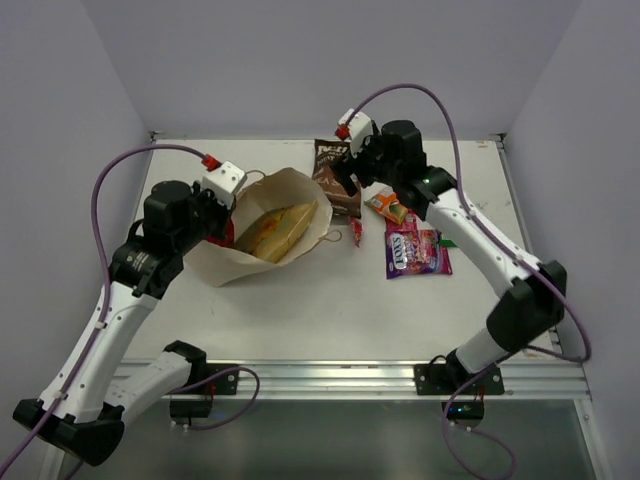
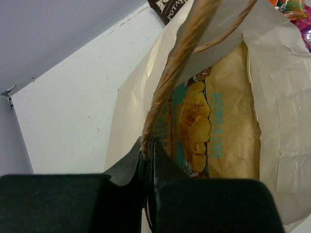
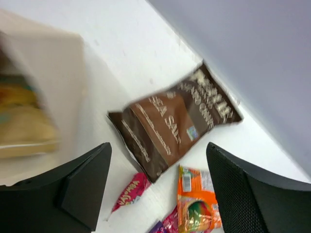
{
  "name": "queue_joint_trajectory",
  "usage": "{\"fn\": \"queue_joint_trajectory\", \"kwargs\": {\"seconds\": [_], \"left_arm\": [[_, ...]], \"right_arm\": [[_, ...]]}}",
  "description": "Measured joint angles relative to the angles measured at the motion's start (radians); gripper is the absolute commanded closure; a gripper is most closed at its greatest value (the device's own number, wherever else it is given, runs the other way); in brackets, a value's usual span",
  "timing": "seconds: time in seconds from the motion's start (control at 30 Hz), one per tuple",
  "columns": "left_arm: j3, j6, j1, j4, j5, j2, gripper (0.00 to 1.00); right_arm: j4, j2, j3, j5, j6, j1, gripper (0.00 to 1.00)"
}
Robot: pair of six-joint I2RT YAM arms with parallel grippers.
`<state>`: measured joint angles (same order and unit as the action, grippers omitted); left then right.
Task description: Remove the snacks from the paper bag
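Left gripper [image 2: 148,160] is pinched shut on one cord handle [image 2: 180,68], holding the bag [image 1: 215,265] mouth up and open toward the right arm; right gripper [image 3: 158,150] hangs with jaws wide and nothing in them, over the brown packet [image 3: 175,124]; that packet lies on the table [image 1: 330,310] just beside the bag's mouth, with the orange one [image 3: 194,194], the tiny red one [image 3: 130,191] and the pink one [image 1: 415,250] near it; a yellow chip bag [image 2: 214,126] lies inside, so you are not done. Risks, as I judge them: you hold the bag by one cord only, so a push from the right arm may twist or collapse the mouth; the free handle may snag a finger; a low approach may sweep the brown packet back against the bag; crinkly foil may slip from a shallow pinch.
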<state>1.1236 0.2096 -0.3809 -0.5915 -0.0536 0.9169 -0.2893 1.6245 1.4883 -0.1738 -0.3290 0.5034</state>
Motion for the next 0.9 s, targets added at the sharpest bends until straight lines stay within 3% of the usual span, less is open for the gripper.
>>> {"fn": "queue_joint_trajectory", "kwargs": {"seconds": [0.13, 0.3, 0.47, 0.67, 0.8, 0.9], "left_arm": [[0.0, -0.008, 0.0, 0.001, -0.048, -0.002, 1.0], [0.0, -0.016, 0.0, -0.001, -0.095, -0.002, 1.0], [0.0, -0.016, 0.0, -0.003, -0.137, -0.002, 1.0], [0.002, -0.016, 0.0, -0.018, -0.175, -0.003, 1.0], [0.002, -0.035, 0.0, -0.019, -0.177, -0.003, 1.0], [0.002, -0.07, 0.0, -0.019, -0.165, -0.004, 1.0]], "right_arm": [[-0.026, -0.241, 0.006, -0.064, -0.056, 0.1, 0.17], [-0.059, -0.379, 0.029, -0.146, -0.122, 0.22, 0.16], [-0.069, -0.377, -0.056, -0.213, -0.18, 0.309, 0.16], [-0.105, -0.232, -0.127, -0.232, -0.189, 0.337, 0.16], [-0.068, -0.172, -0.142, -0.208, -0.104, 0.369, 0.13], [0.067, -0.173, -0.183, -0.168, 0.058, 0.422, 0.09]]}}
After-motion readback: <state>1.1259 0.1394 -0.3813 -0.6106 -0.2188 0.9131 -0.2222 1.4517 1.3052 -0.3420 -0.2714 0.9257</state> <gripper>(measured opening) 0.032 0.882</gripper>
